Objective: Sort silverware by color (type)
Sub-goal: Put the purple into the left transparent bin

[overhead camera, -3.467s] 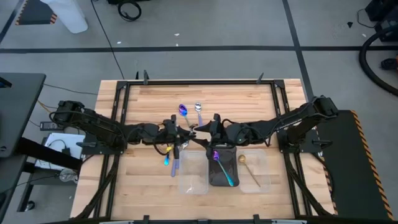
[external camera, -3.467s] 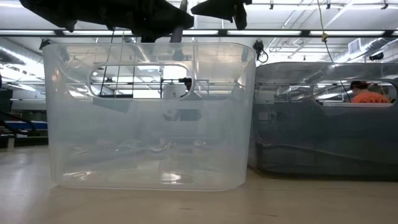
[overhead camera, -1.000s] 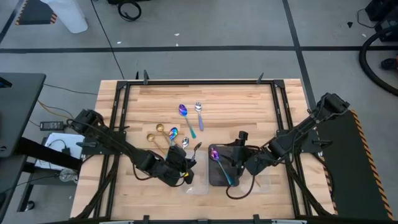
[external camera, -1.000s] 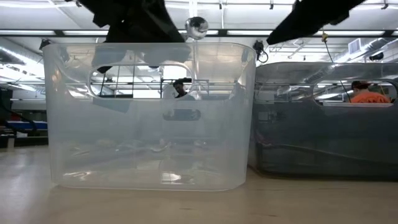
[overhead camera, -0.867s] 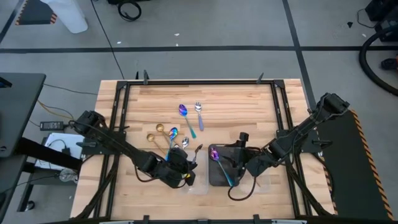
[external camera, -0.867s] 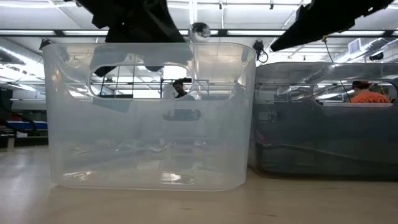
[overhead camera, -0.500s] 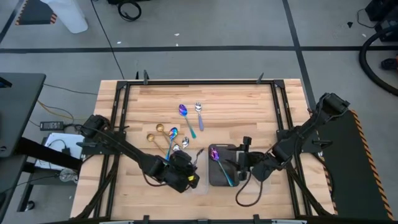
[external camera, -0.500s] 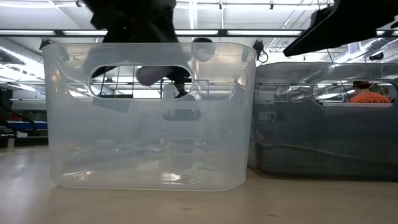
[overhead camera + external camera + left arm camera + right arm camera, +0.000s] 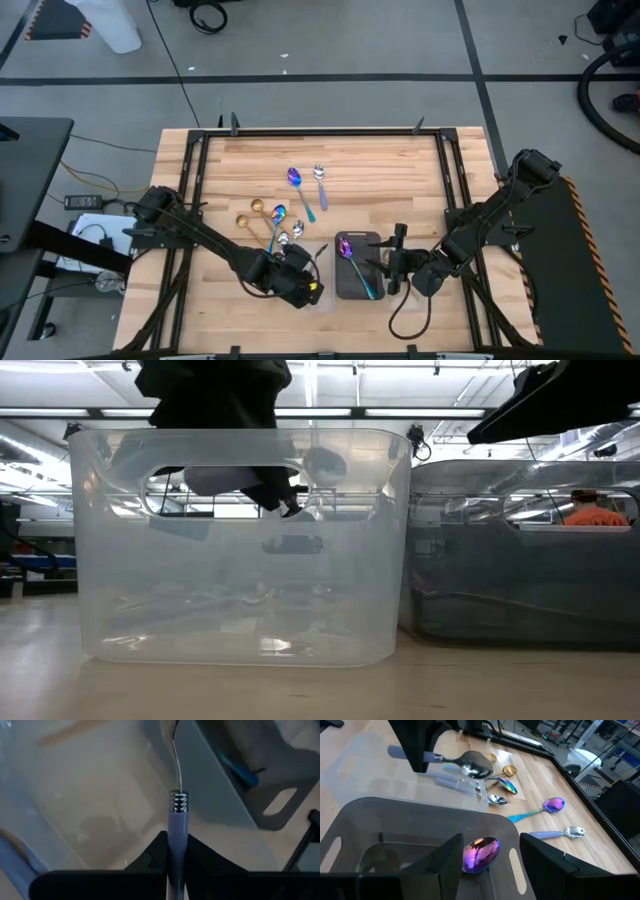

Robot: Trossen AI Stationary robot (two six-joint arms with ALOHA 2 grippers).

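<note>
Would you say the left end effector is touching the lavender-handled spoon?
Touching: the left wrist view shows the left end effector shut on the lavender-handled spoon.

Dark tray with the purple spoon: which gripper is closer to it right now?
Right. The right gripper sits at the dark tray's right edge, jaws open, facing the purple spoon. The left gripper is over the clear tray beside it, shut on a silver spoon.
</note>
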